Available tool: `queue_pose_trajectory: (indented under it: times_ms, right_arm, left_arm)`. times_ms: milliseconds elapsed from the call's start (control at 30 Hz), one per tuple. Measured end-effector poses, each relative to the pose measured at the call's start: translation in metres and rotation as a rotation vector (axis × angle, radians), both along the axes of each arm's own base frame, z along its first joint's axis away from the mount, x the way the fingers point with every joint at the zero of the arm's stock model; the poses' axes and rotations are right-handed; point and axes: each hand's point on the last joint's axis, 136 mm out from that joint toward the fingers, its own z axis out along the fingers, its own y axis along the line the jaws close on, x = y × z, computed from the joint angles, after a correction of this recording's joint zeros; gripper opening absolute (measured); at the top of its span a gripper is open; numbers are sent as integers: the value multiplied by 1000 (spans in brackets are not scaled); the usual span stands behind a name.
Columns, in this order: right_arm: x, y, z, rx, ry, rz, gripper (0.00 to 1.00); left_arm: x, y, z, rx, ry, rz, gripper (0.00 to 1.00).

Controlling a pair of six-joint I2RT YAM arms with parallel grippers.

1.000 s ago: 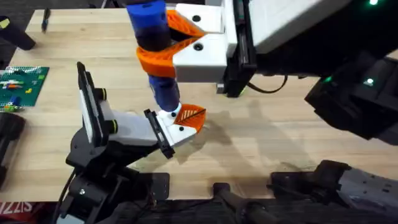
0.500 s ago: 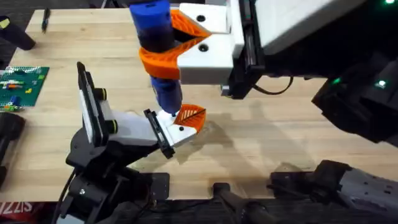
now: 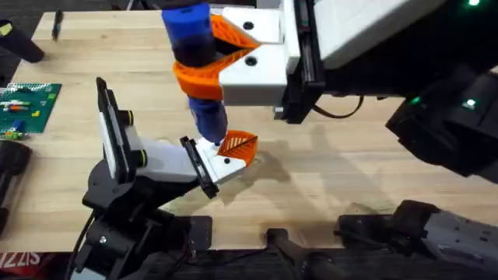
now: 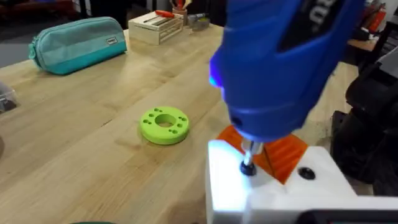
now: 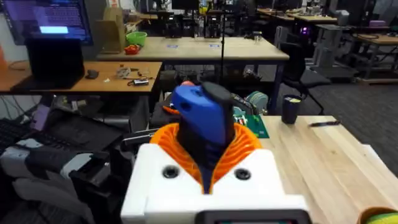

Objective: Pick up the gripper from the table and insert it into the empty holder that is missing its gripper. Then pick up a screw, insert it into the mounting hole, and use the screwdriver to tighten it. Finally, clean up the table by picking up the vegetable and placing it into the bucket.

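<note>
Overhead looks down; wrists close; all share screwdriver (image 3: 194, 62).

right hand (image 3: 204, 56) closed, raised, reaching left

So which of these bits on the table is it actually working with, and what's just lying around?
In use:
- thick blue cylindrical screwdriver, clamped in the right claw
- small orange ribbed plastic finger, seated on the holder
- white wedge-shaped plastic holder, under the screwdriver tip

Lying about:
- bright green plastic ring
- teal zip pouch
- green circuit board
- black pen
</note>
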Motion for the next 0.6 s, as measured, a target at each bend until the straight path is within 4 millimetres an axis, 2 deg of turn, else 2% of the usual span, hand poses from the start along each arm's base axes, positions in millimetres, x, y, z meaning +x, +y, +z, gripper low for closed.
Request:
queue_pose_trajectory:
  times_ms: [600]
  right_arm:
    - [2, 2, -7, -19, 19, 0, 44]
  left_arm:
    - [0, 0, 0, 0, 0, 0, 18]
